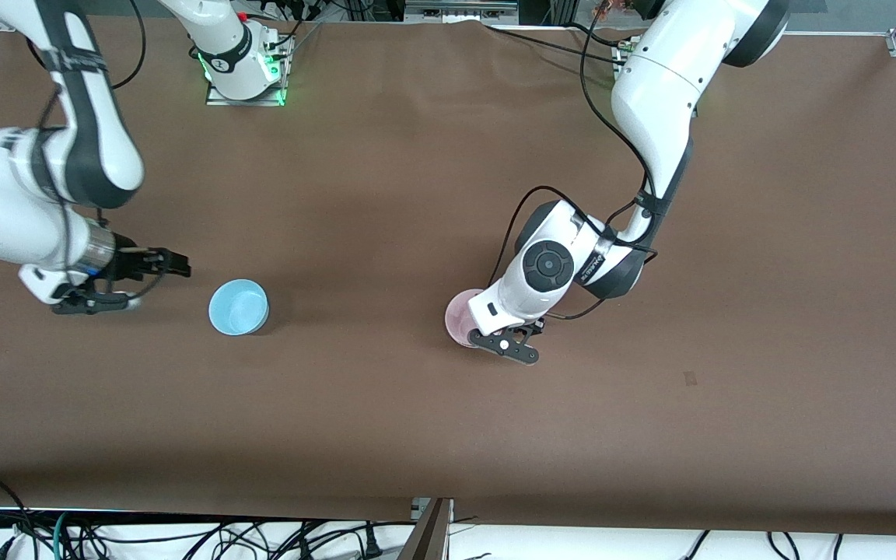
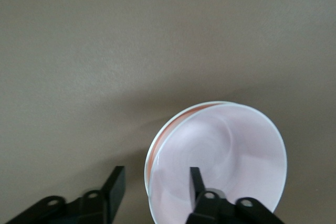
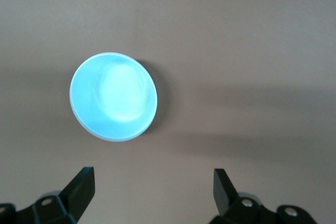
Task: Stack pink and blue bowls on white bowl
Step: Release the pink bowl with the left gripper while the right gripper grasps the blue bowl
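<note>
The pink bowl [image 1: 461, 314] [image 2: 231, 150] rests on the table under my left arm's wrist. It sits nested in the white bowl [image 2: 148, 162], of which only a thin rim shows around it. My left gripper [image 1: 507, 343] [image 2: 156, 182] is open astride the rim, with one finger inside the pink bowl and the other outside, clear of the wall. The blue bowl [image 1: 238, 307] [image 3: 113, 96] stands alone toward the right arm's end of the table. My right gripper [image 1: 151, 285] [image 3: 152, 182] hovers open and empty beside it, closer to that end.
Brown table cover [image 1: 386, 194] spreads all around both bowls. The right arm's base [image 1: 244, 70] stands at the table's edge by the robots. Cables [image 1: 183, 537] hang below the edge nearest the front camera.
</note>
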